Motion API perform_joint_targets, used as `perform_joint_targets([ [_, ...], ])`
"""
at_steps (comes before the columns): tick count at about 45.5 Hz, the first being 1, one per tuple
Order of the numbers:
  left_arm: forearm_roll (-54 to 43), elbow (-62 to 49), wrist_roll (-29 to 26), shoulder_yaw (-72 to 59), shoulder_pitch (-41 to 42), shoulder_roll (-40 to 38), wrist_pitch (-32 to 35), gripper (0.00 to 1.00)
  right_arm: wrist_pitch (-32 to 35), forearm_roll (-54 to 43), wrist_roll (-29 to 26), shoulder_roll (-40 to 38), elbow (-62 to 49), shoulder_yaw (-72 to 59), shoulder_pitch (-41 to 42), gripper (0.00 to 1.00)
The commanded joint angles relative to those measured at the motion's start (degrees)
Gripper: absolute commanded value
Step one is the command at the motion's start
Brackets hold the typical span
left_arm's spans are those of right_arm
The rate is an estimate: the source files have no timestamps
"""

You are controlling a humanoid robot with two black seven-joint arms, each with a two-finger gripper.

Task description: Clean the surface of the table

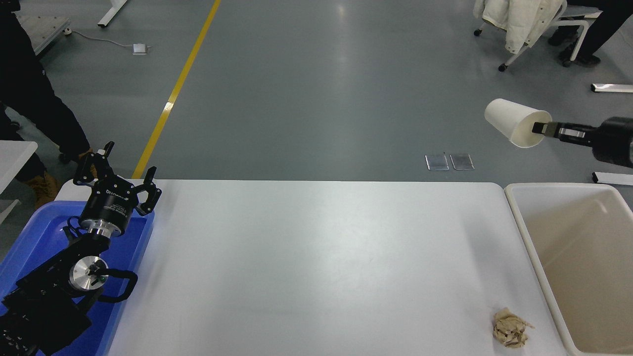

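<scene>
The white table surface point(316, 257) fills the middle of the head view. A crumpled beige paper wad point(510, 328) lies on it near the front right corner. My right gripper point(541, 128) comes in from the right edge, raised high above the table's far right, and is shut on the rim of a white paper cup point(512, 127) that is tipped on its side with its base pointing left. My left gripper point(116, 175) is parked at the lower left over the blue tray, its fingers spread open and empty.
A cream-coloured rimmed bin point(539, 267) stands against the table's right end. A blue plastic tray point(29, 232) sits at the left end under the left arm. A person in dark clothes point(29, 99) stands at the far left; a chair with a coat point(519, 24) is at the far right.
</scene>
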Motion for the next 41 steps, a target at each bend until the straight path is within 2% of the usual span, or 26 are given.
perform_joint_targets([
  [1,0.0,0.0,0.0,0.0,0.0,0.0,0.0,1.00,2.5,1.0,1.2,-3.0,-3.5,3.4,-2.2,0.00],
  [11,0.1,0.0,0.0,0.0,0.0,0.0,-0.1,1.00,2.8,7.4,-0.2,-1.1,-11.8,2.8,-12.1,0.00],
  [20,0.1,0.0,0.0,0.0,0.0,0.0,-0.1,1.00,2.1,12.2,-10.4,1.1,-19.6,3.4,-19.3,0.00],
  [26,0.1,0.0,0.0,0.0,0.0,0.0,-0.1,1.00,2.0,15.8,-14.0,3.9,-25.5,3.5,-24.0,0.00],
  [41,0.0,0.0,0.0,0.0,0.0,0.0,-0.1,1.00,0.2,24.5,-18.7,5.7,-26.5,3.6,-33.1,0.00],
])
